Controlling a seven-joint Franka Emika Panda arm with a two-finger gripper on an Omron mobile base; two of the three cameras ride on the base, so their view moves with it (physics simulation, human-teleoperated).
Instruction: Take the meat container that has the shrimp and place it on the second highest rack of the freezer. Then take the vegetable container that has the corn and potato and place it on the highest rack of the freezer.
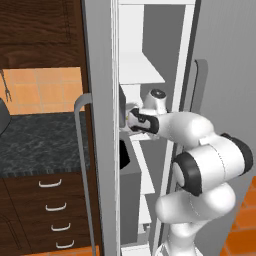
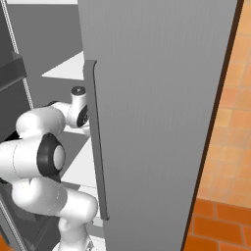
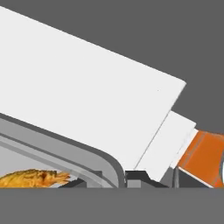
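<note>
The freezer [image 1: 101, 150] stands open, and my arm reaches in between its two doors. My gripper [image 1: 128, 120] is shut on the rim of the meat container [image 3: 103, 162], a shallow grey tray. The orange shrimp [image 3: 36, 178] lies inside it, close to the fingers [image 3: 136, 177]. From the left base view the tray [image 1: 122, 107] shows as a pale edge around the fingers, slightly above a white rack [image 1: 141, 136]. A higher white rack [image 1: 145, 67] lies above the hand. Beyond the tray, a broad white rack [image 3: 87, 96] slopes across the hand view.
The freezer's right door [image 2: 157, 122], with its long handle [image 2: 94, 142], stands close beside the arm. The left door's handle [image 1: 82, 165] hangs in front of a dark counter [image 1: 42, 142] with wooden drawers [image 1: 52, 210]. Orange floor tiles [image 2: 225, 147] lie to the right.
</note>
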